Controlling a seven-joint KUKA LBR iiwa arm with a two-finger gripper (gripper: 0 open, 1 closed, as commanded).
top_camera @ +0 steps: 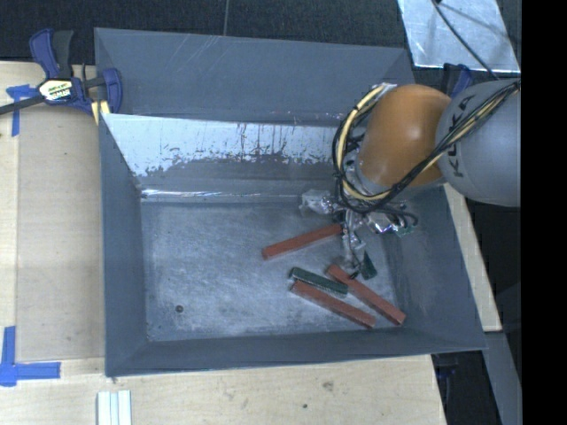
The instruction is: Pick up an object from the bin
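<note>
1. The grey robot arm (487, 140) comes in from the right and crosses above the right wall of the bin (221, 87).
2. A rounded orange cover (403, 140) sits at the arm's wrist. Yellow and black cables (348, 144) loop around the cover's left side.
3. Below the cover, the gripper (355, 253) points down into the right half of the bin, with its tip low over the floor. It cannot be told whether the gripper is open or closed, or whether it grips anything.
4. The bin is grey metal, with sloping walls and a flat, scuffed floor. Dark scratch marks run along its far wall.
5. Four slim, flat sticks lie on the right half of the floor.
6. A lone red-brown stick (299, 243) slants from lower left to upper right. Its right end is close to the gripper's left side.
7. The other three sticks are clustered below the gripper. A short dark green stick (319, 282) lies nearly level, and a red-brown stick (341, 305) lies just beneath it, touching it.
8. The long red-brown stick (376, 301) runs from under the gripper's tip down and to the right, towards the near right corner. The tip is over this stick's upper left end.
9. A small dark green piece (367, 271) lies just to the right of the tip.
10. A small dark speck (180, 308) lies on the left part of the floor, well apart from the sticks.
</note>
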